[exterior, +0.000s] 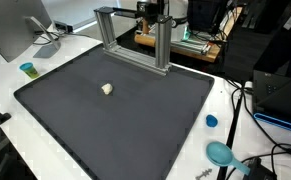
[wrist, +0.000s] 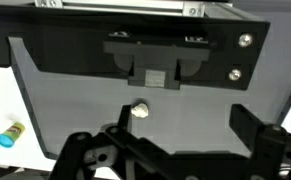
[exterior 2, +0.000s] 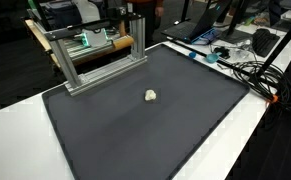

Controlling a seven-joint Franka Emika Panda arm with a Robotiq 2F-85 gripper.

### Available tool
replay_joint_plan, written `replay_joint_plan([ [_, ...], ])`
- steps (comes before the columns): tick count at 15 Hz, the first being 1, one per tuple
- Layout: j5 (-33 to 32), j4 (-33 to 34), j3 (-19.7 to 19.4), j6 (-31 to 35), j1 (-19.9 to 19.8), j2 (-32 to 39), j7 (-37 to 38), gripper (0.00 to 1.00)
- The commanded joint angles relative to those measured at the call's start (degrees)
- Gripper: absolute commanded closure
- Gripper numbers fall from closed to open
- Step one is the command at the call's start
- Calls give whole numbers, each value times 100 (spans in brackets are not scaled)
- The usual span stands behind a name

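Though unseen outside, fingers (wrist: 93, 152) high above lump (wrist: 138, 111)

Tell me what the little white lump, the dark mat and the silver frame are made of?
The small whitish lump looks like crumpled paper or tissue, lumpy-edged; too small to be sure. The large dark grey mat seems matte rubber or foam: no shine. The silver frame looks like aluminium bars, pale, metallic.

Dark mat (exterior: 115, 125), aluminium frame (exterior: 165, 45), teal cup (exterior: 27, 69), blue cap (exterior: 211, 121), cables (exterior 2: 250, 72)
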Motion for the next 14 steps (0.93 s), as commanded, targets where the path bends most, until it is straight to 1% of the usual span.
replay_joint_plan([
  [1,-37,-274,-168,-239,-97,-227,-65,0],
  [2,-43,-377,-190,-62,-172,-254,50,0],
  [3,-41,-397,-247,-118,-255,-241,97,0],
  [4,101,-399,-393,-156,-280,-234,59,0],
  [5,13,-236,-214,-181,-209,-47,52,0],
  [7,25,-283,-339,-180,-290,-55,43,0],
  [8,-5,-293,-300,-196,-301,-55,89,0],
  [10,11,-401,-352,-153,-259,-112,-48,0],
  [14,54,-605,-322,-57,-155,-327,-105,0],
])
